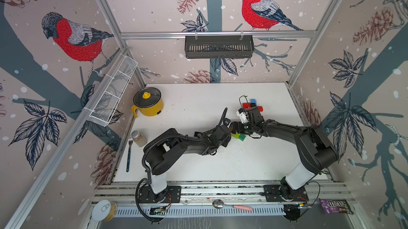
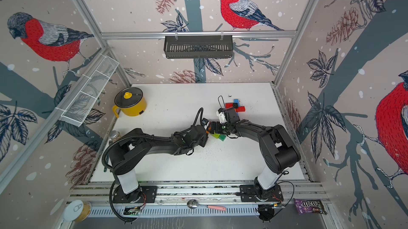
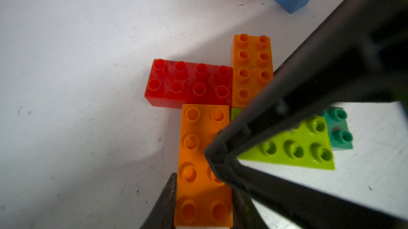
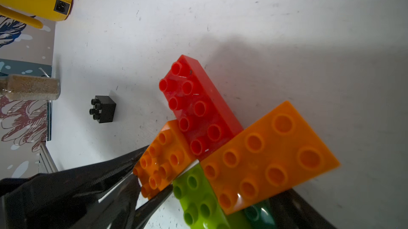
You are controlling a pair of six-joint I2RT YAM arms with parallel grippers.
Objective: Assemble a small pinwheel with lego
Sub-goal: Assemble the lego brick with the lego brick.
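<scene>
Left hand (image 3: pixel 204 183) clamps orange brick (image 3: pixel 198 141); right hand (image 1: pixel 235 128), open. Risk: a sideways shove likely skids red brick (image 3: pixel 189 83) apart.

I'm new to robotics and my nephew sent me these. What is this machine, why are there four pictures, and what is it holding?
Two black robot arms stand at a white table, each ending in a two-fingered gripper. Both top views look down on everything; the other two come from cameras on the arms' wrists, close to the bricks. The left gripper is shut on an orange brick, beside a red brick, a second orange brick, a lime brick and a dark green brick. The right gripper hangs close over them; it is open, but I cannot tell whether it grips anything. A small black brick, another brick cluster, a yellow pot, a jar and a fork also sit on the table.
</scene>
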